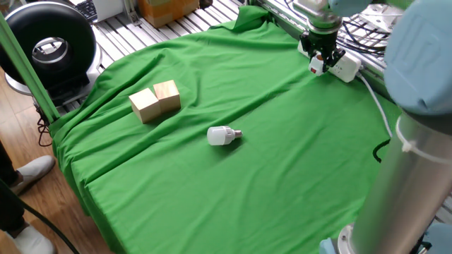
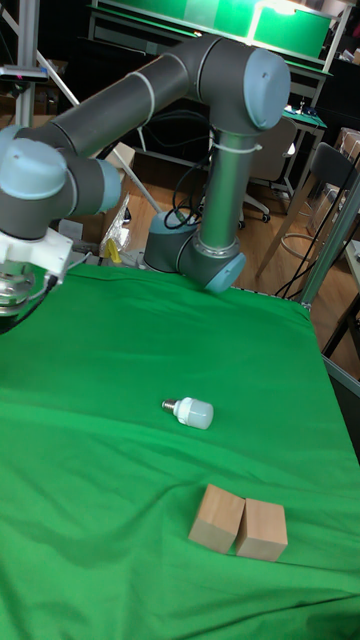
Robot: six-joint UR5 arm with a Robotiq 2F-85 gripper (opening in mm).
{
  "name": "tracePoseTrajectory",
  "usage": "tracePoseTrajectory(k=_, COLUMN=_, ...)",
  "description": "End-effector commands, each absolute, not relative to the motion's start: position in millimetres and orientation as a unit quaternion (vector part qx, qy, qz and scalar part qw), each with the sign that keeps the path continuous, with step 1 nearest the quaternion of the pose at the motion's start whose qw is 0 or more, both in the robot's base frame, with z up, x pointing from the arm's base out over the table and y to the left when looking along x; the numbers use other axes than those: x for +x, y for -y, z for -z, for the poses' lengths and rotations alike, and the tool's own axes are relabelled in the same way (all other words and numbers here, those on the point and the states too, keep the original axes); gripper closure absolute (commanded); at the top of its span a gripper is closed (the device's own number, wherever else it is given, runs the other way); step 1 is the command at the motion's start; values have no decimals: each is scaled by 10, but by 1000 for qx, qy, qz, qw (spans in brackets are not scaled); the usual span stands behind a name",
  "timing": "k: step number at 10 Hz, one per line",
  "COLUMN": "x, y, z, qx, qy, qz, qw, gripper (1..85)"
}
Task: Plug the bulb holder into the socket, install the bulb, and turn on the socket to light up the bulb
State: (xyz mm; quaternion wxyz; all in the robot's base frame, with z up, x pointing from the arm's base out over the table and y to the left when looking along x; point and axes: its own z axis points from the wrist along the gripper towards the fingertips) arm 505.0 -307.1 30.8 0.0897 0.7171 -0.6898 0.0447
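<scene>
My gripper (image 1: 319,62) is at the far right of the green cloth, pointing down and shut on the bulb holder (image 1: 316,68), a small white piece with a reddish-orange spot. The holder sits by the left, far half of the socket (image 1: 346,67), a white power strip at the cloth's far right edge; whether its prongs are in an outlet is hidden. The bulb (image 1: 221,135) lies on its side mid-cloth, far from the gripper, and also shows in the tall fixed view as the bulb (image 2: 191,411). There the gripper's fingers are cut off at the left edge.
Two wooden blocks (image 1: 155,101) sit side by side on the cloth's left part, seen too as blocks (image 2: 240,523). The socket's white cable (image 1: 378,102) runs down the right edge. The arm's grey column (image 1: 417,162) fills the right. A black round device (image 1: 49,46) stands off-table, top left.
</scene>
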Motion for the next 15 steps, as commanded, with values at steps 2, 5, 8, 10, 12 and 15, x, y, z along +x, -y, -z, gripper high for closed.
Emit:
tracePoseTrajectory(k=2, x=4974, y=3319, z=-249, qx=738, qy=670, qz=-6, qw=82, gripper=847)
tracePoseTrajectory(k=5, x=4934, y=3468, z=-268, qx=744, qy=658, qz=-12, qw=113, gripper=847)
tracePoseTrajectory(k=8, x=5111, y=3508, z=-477, qx=754, qy=640, qz=-55, qw=139, gripper=847)
tracePoseTrajectory(k=10, x=5111, y=3375, z=-376, qx=742, qy=661, qz=-50, qw=102, gripper=847)
tracePoseTrajectory(k=12, x=5100, y=3574, z=-296, qx=742, qy=661, qz=-58, qw=94, gripper=847)
tracePoseTrajectory(k=15, x=5085, y=3553, z=-324, qx=735, qy=666, qz=-73, qw=106, gripper=847)
